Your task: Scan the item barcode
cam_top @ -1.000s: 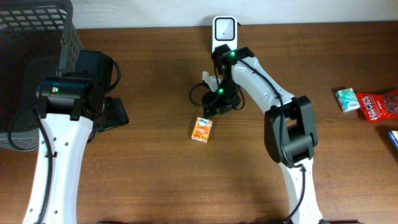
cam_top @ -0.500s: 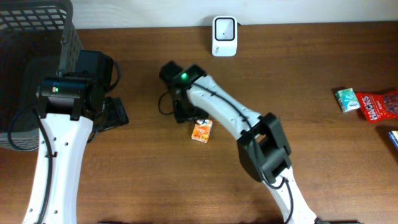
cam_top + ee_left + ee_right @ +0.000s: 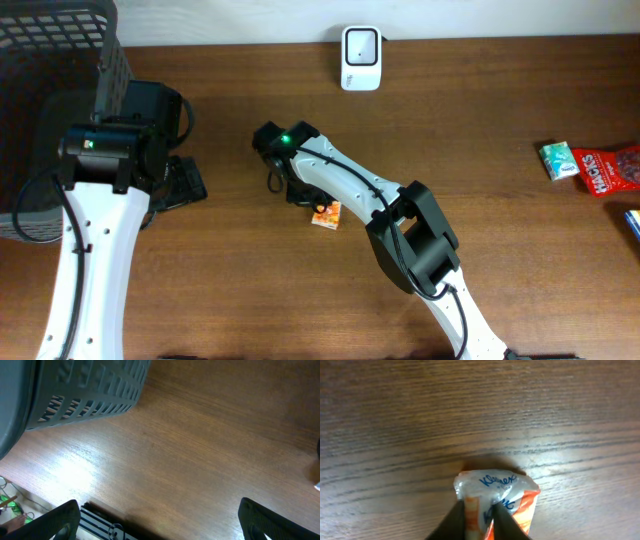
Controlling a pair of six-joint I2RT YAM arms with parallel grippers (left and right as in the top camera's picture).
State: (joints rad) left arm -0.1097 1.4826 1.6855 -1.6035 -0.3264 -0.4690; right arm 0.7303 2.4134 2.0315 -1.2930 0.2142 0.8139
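The item is a small orange and white Kleenex tissue pack (image 3: 326, 212) lying on the wooden table (image 3: 480, 110). My right gripper (image 3: 303, 194) reaches down onto the pack's back end. In the right wrist view its two dark fingers (image 3: 455, 520) pinch a fold of the pack (image 3: 497, 491), shut on it. The white barcode scanner (image 3: 360, 58) stands at the table's back edge, well apart from the pack. My left gripper (image 3: 160, 525) hangs open over bare wood by the basket, with nothing between its fingers.
A dark mesh basket (image 3: 50, 60) fills the far left corner and shows again in the left wrist view (image 3: 90, 395). A green pack (image 3: 557, 160) and a red packet (image 3: 610, 170) lie at the right edge.
My right arm swung from in front of the scanner to the left and down onto the tissue pack, and its fingers closed on the pack. The left arm stayed still.
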